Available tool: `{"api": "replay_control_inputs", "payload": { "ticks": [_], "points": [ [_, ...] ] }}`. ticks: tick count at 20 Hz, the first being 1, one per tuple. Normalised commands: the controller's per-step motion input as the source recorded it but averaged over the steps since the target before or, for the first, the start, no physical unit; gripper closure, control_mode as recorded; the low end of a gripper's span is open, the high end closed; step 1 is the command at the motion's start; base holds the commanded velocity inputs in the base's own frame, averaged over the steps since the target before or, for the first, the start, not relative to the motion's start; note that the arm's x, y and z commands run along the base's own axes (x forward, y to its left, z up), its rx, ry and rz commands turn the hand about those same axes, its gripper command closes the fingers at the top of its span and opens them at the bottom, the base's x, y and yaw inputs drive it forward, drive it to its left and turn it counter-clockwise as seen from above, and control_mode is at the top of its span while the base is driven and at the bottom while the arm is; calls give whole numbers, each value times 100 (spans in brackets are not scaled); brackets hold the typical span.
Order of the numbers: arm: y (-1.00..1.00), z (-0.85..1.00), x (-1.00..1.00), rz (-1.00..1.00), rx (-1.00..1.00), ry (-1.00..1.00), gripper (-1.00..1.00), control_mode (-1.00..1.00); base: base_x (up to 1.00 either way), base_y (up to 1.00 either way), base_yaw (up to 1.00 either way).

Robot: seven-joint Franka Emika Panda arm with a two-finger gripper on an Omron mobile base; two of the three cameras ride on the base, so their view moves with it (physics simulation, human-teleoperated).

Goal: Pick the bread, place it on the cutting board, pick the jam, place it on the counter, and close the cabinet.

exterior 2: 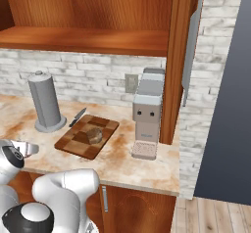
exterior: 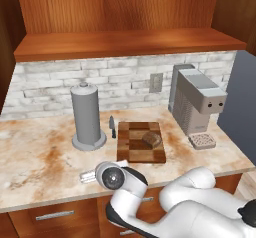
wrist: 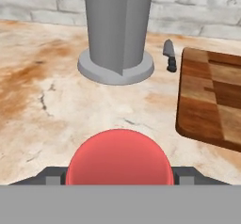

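Even, sharp rendered light (shadowless)

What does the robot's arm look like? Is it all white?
Mostly. The arm is made of smooth, rounded glossy white shells, with dark grey to black bands and caps at its joints. One round grey joint cap has a dark centre. The gripper's fingertips are small, dark grey blocks.

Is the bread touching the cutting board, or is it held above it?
Touching. In the left base view the bread lies flat on the cutting board, with no gap beneath it. The right base view shows the same, and no claw is near it.
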Motion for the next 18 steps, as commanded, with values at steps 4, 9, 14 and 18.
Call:
{"api": "replay_control_inputs", "payload": {
  "ticks": [4,9,14,18],
  "points": [
    [0,-11,1,0,0,0,100,-100,0,0,0],
    [0,-8,5,0,0,0,100,-100,0,0,0],
    [1,-9,17,0,0,0,100,-100,0,0,0],
    [2,-11,23,0,0,0,100,-100,0,0,0]
  ]
}}
